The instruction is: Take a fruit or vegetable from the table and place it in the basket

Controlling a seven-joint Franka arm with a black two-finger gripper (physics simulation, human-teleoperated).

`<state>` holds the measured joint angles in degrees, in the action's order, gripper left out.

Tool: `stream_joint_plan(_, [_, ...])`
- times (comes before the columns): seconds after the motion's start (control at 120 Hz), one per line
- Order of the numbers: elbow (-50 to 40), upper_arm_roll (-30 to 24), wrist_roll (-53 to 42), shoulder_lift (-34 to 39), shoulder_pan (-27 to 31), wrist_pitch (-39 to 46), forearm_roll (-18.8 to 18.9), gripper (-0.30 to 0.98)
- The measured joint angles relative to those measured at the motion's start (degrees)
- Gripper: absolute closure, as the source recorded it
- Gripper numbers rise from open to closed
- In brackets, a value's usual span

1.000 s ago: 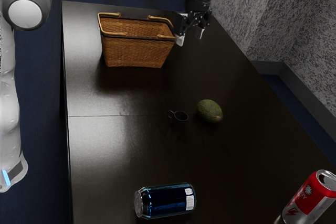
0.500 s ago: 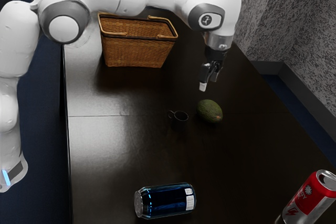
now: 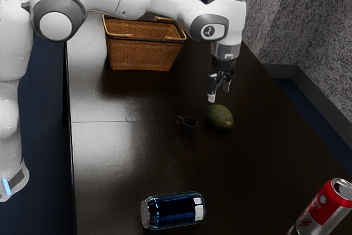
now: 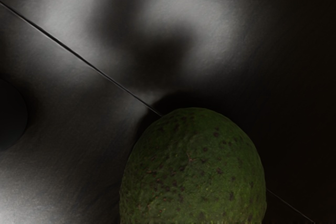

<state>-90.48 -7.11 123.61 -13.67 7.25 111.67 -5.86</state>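
Gripper (image 3: 219, 93) wide, empty, above avocado (image 3: 220, 116), inboard of the surface's (image 3: 126, 158) long edge at exterior view's right. Risk: off-centre close on curved skin could roll it edgeward.

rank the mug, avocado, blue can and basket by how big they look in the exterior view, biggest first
1. Basket
2. Blue can, lying on its side
3. Avocado
4. Mug, clearly the smallest

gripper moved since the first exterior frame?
Yes. Against the basket, the gripper has gone from next to its rim to well away from it, now close over the avocado.
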Motion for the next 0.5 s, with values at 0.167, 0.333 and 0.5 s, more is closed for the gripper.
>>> stream_joint_plan(0.167, [-1.12, 0.01, -2.11, -0.34, -0.55, 2.03, -0.93, 0.00])
stream_joint_plan(0.333, [-2.11, 0.37, -4.17, -0.36, -0.27, 3.50, -1.35, 0.00])
stream_joint_plan(0.5, [-2.18, 0.43, -5.76, -1.40, -0.44, 4.49, -1.50, 0.00])
